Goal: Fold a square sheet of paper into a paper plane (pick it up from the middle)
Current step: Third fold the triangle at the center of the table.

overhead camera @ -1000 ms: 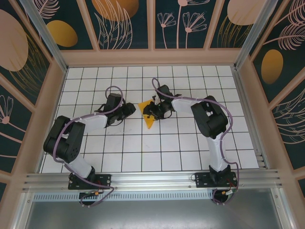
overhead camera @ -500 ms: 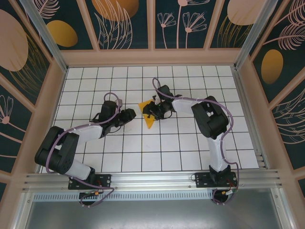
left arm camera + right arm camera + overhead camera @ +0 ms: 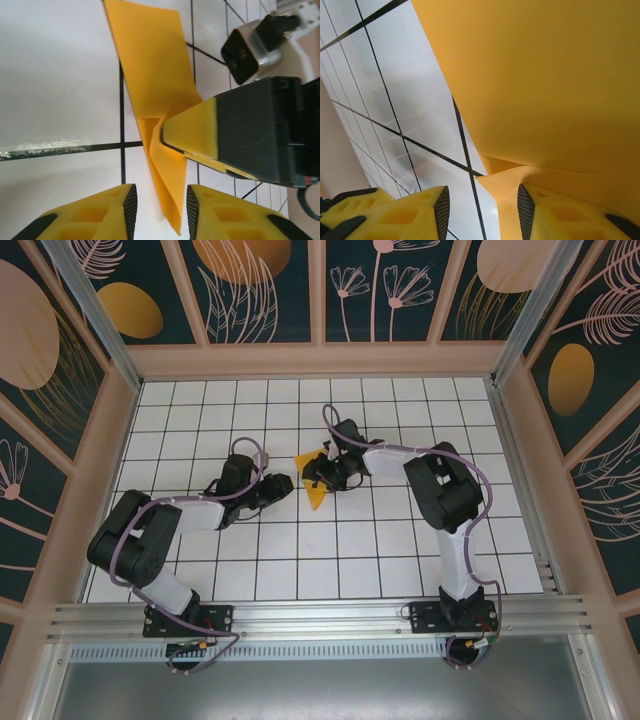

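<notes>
The square sheet of paper (image 3: 313, 492) is orange-yellow and folded into a narrow pointed shape lying on the white tiled floor (image 3: 380, 540), point toward the arms. In the left wrist view the paper (image 3: 150, 65) runs down to a tip that lies beyond the fingers of my left gripper (image 3: 161, 210). Those jaws are open. My right gripper (image 3: 316, 476) is over the paper's wide end, and one yellow finger (image 3: 192, 132) rests on the fold. In the right wrist view my right gripper (image 3: 482, 210) is open, with a paper flap (image 3: 530, 180) against its right pad.
Patterned walls with wooden frames (image 3: 315, 358) close in the tiled floor on three sides. An aluminium rail (image 3: 320, 618) runs along the near edge by the arm bases. Bare tiles lie in front of the paper and to the right of the right arm.
My left gripper has moved right, toward the paper, and its jaws have narrowed. The right gripper has stayed on the paper's wide end.
</notes>
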